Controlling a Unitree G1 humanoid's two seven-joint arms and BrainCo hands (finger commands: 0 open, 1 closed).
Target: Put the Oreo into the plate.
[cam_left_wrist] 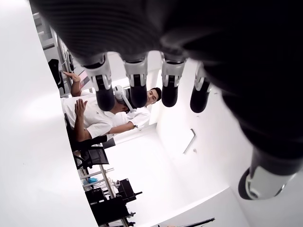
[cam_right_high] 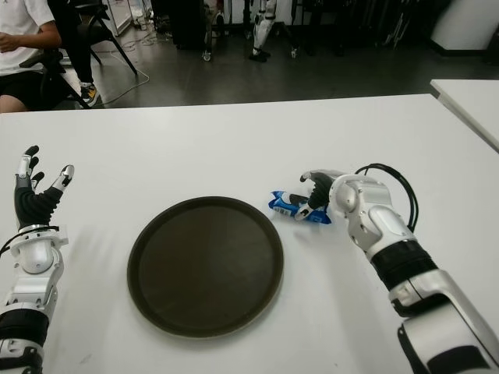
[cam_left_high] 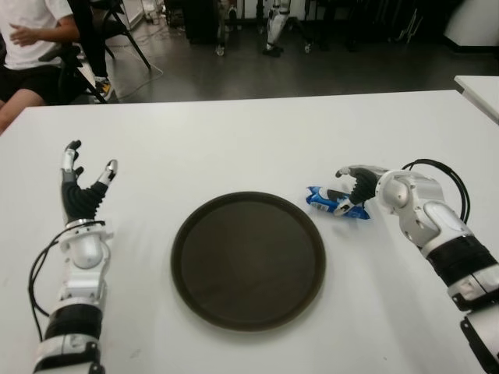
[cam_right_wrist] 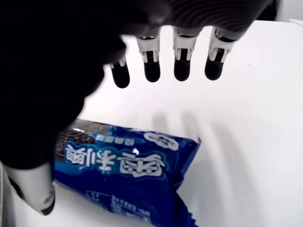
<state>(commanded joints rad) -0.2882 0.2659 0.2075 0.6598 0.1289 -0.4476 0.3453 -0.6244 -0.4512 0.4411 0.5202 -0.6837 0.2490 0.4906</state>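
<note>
A blue Oreo packet [cam_left_high: 337,202] lies flat on the white table [cam_left_high: 234,148], just off the right rim of the round dark plate [cam_left_high: 248,261]. My right hand [cam_left_high: 355,183] hovers over the packet's right end. In the right wrist view its fingers [cam_right_wrist: 182,66] stand spread above the Oreo packet [cam_right_wrist: 128,175] without touching it, and the thumb [cam_right_wrist: 33,189] sits beside the packet's edge. The hand is open. The plate holds nothing. My left hand [cam_left_high: 84,183] is to the left of the plate, fingers spread and pointing up, holding nothing.
A seated person in a white shirt [cam_left_high: 31,47] is beyond the table's far left corner, next to a chair [cam_left_high: 117,31]. A second white table [cam_left_high: 479,89] shows at the far right. A black cable [cam_left_high: 448,175] loops off my right forearm.
</note>
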